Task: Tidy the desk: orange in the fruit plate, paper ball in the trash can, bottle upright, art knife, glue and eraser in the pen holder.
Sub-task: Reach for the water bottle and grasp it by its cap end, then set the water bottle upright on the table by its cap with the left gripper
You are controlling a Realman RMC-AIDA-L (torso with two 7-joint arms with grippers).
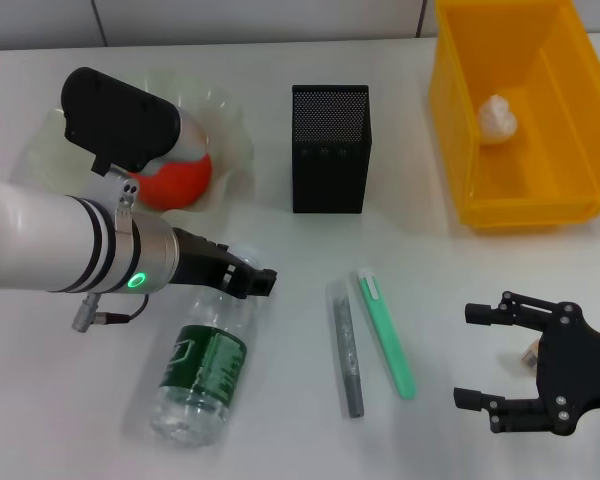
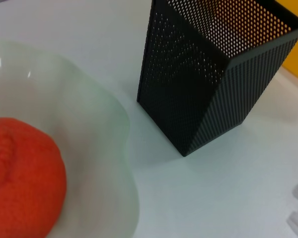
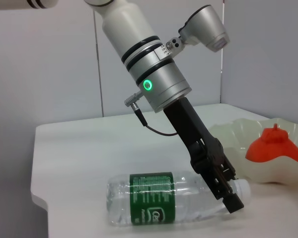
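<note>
Left claw [image 1: 263, 281] reaches down at a slant to the neck end of the bottle [image 1: 202, 368], which lies on its side on the table [image 1: 280, 420]; its dark fingers sit at the cap end, but whether they are spread or pressed onto the neck cannot be told. Right claw [image 1: 485, 357] hovers low at the near right with its fingers spread wide, holding nothing, and the eraser [image 1: 529, 354] lies on the table between them.

Trash can [image 1: 460, 150] stands at the far right with the paper ball [image 1: 497, 119] inside it. Plate [image 1: 235, 140] sits at the far left, and the orange [image 1: 175, 183] rests in it, partly hidden behind the left wrist. Pen holder [image 1: 329, 148] stands upright between plate and can. Near the middle, two long thin items lie side by side but apart: a green knife [image 1: 387, 335] and a grey stick [image 1: 346, 349] just left of it.
</note>
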